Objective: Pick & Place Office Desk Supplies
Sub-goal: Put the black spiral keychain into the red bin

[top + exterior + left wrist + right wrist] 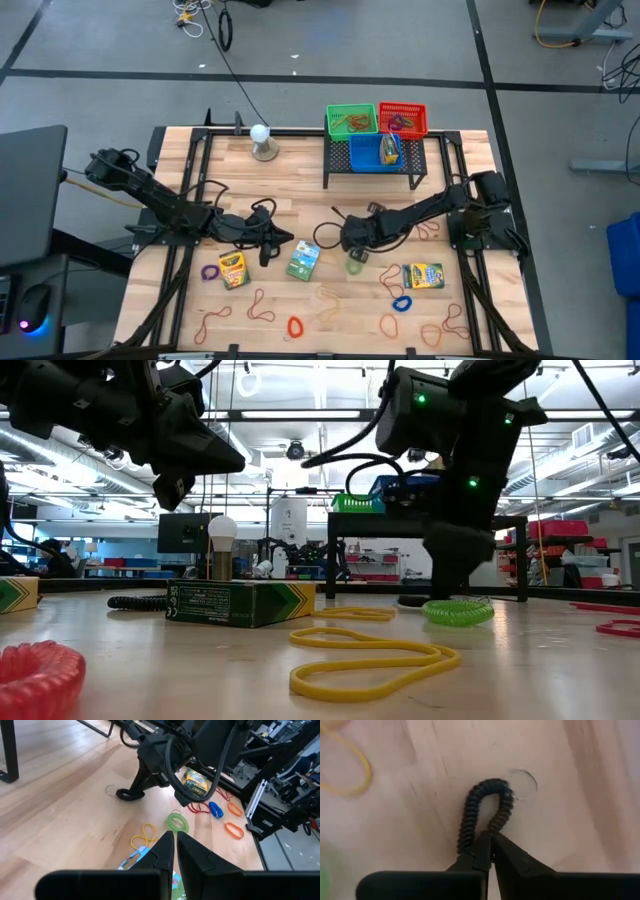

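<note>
Barely begun: a few bands already in the green bin (351, 120) and red bin (402, 118) on the rack (372, 160); most supplies scattered in front of it. Right end effector (491, 842) pinched on a black coiled loop (485, 810), ribbed and springy, on the wooden surface (300, 205). Left end effector (176, 837) closed, empty.

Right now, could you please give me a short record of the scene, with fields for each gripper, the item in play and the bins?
right gripper: down at the table's middle, shut on the black coil loop
black coil loop: pinched at one side, lying on the wooden table
left gripper: shut, empty, raised above the green crayon box
nearest loose item: green coil loop, beside the right gripper
bins: green bin, red bin, blue bin, all on the black rack
</note>
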`<state>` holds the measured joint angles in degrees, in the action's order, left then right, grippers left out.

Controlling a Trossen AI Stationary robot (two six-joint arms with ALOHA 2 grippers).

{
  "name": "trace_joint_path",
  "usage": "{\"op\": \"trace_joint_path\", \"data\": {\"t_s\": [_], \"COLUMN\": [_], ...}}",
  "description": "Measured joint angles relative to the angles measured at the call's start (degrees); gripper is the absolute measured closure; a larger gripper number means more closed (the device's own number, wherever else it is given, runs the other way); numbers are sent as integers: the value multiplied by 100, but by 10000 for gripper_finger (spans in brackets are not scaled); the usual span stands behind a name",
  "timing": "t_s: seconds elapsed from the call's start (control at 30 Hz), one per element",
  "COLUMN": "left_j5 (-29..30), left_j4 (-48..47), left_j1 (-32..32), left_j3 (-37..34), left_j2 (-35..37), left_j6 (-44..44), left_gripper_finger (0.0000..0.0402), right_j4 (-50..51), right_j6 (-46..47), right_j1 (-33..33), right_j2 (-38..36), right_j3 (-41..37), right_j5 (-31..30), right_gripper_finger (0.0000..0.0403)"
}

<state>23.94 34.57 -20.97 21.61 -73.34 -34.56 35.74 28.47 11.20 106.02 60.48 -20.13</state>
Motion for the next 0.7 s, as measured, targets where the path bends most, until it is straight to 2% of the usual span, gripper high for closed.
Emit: {"op": "trace_joint_path", "data": {"t_s": [0.1,0.2,0.4,0.7], "left_j5": [0,0,0,0], "left_j4": [-2,-2,-44,-46], "left_j1": [2,0,0,-2], "left_j3": [0,0,0,0], "left_j2": [0,0,0,0], "left_j6": [86,103,118,118], "left_gripper_finger": [374,374,374,374], "right_j4": [250,531,809,2464], "right_j6": [-325,-277,-163,878], "right_j1": [82,154,392,1066], "right_j2": [-12,-44,-98,-613], "right_j3": [-4,-4,39,951], "right_j5": [-677,-1245,-1616,-2923], "right_gripper_finger": [393,396,397,399]}}
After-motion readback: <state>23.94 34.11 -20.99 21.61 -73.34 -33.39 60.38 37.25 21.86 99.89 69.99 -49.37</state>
